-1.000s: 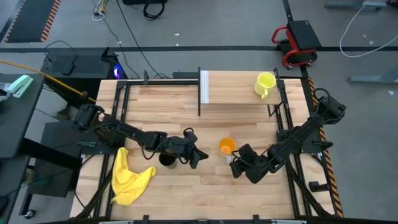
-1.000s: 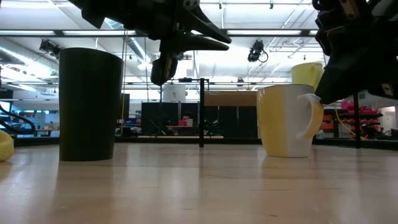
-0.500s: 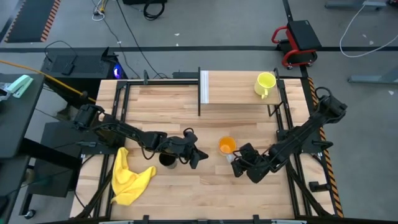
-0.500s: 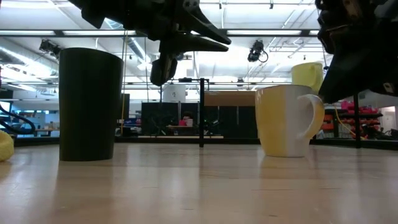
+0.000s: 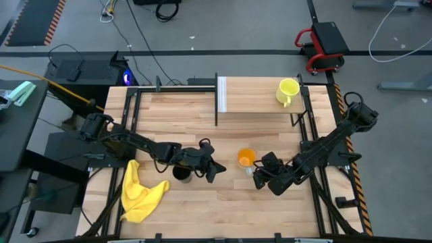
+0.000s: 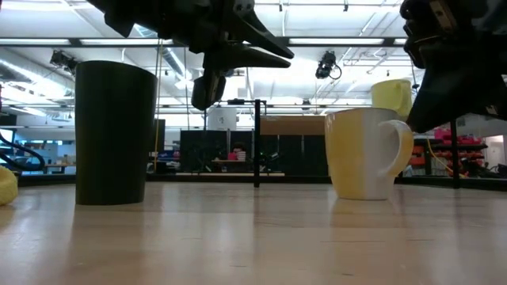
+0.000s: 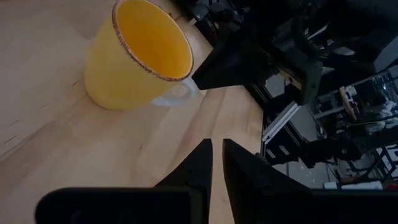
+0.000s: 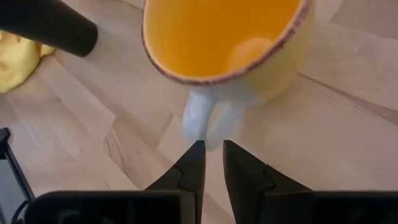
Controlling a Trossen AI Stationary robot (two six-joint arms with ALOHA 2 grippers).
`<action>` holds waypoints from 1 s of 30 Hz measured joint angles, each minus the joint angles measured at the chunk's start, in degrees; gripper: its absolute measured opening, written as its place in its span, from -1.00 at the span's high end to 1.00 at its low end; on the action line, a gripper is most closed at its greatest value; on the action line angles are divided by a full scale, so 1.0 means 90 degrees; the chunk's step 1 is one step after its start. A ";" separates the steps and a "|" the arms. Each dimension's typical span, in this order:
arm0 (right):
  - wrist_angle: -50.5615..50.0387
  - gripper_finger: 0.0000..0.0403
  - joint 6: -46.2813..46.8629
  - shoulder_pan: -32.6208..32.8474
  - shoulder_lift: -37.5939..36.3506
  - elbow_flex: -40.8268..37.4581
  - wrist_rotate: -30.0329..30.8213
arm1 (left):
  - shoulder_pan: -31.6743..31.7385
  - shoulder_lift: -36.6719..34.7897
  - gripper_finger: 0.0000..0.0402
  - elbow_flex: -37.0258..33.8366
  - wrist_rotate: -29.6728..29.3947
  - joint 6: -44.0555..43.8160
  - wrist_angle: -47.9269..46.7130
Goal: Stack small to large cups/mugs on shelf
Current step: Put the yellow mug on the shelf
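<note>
Orange mug (image 5: 247, 158) unmoved | right fingers (image 8: 194, 163) slightly farther from handle (nearly closed)

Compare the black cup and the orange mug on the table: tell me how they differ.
The black cup is taller and dark all over; the orange mug is shorter and squatter, orange inside. The orange mug has a white handle; the black cup shows none. The black cup stands beside the left gripper, the orange mug just ahead of the right gripper. Both stand upright on the tabletop, neither on the shelf.

Right end effector (image 8: 212, 163), nearly closed, just before orange mug (image 8: 225, 42)'s white handle (image 8: 208, 117).
</note>
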 joint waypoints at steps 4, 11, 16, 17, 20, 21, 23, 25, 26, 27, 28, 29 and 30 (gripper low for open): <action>0.0041 0.68 -0.0141 -0.0119 0.0000 0.0000 0.0000 | 0.0034 0.0000 0.78 0.0000 0.0001 0.0073 0.0001; 0.0527 0.68 -0.0603 -0.0335 0.0000 0.0000 -0.0018 | 0.0036 0.0000 0.79 0.0000 0.0011 0.0083 0.0006; 0.0568 0.68 -0.0715 -0.0500 0.0000 0.0000 -0.0035 | 0.0039 0.0000 0.78 0.0000 0.0011 0.0090 0.0011; 0.0575 0.68 -0.0738 -0.0542 0.0000 0.0000 -0.0076 | 0.0039 0.0000 0.79 0.0000 0.0011 0.0089 0.0011; 0.0613 0.68 -0.0894 -0.0670 0.0000 0.0005 -0.0253 | 0.0036 0.0000 0.80 0.0000 0.0012 0.0089 0.0011; 0.0646 0.68 -0.0942 -0.0706 0.0000 0.0007 -0.0310 | 0.0039 0.0000 0.80 0.0000 0.0011 0.0090 0.0011; 0.0731 0.68 -0.1062 -0.0767 0.0000 0.0007 -0.0373 | 0.0039 0.0000 0.80 0.0000 0.0011 0.0090 0.0011; 0.0837 0.68 -0.1153 -0.0814 0.0005 0.0005 -0.0394 | 0.0039 0.0000 0.80 0.0000 0.0011 0.0090 0.0011; 0.0902 0.68 -0.1204 -0.0841 0.0005 0.0005 -0.0405 | 0.0039 0.0000 0.79 0.0000 0.0011 0.0090 0.0011; 0.0935 0.68 -0.1219 -0.0865 0.0005 0.0005 -0.0405 | 0.0036 0.0000 0.79 0.0000 0.0011 0.0090 0.0009; 0.0926 0.68 -0.1229 -0.0888 0.0005 0.0005 -0.0403 | 0.0039 0.0000 0.78 0.0000 0.0011 0.0090 0.0010; 0.0915 0.68 -0.1231 -0.0903 0.0005 0.0005 -0.0401 | 0.0039 0.0000 0.78 0.0000 0.0011 0.0090 0.0011; 0.0913 0.68 -0.1231 -0.0918 0.0005 0.0005 -0.0401 | 0.0039 0.0000 0.77 0.0000 0.0011 0.0090 0.0009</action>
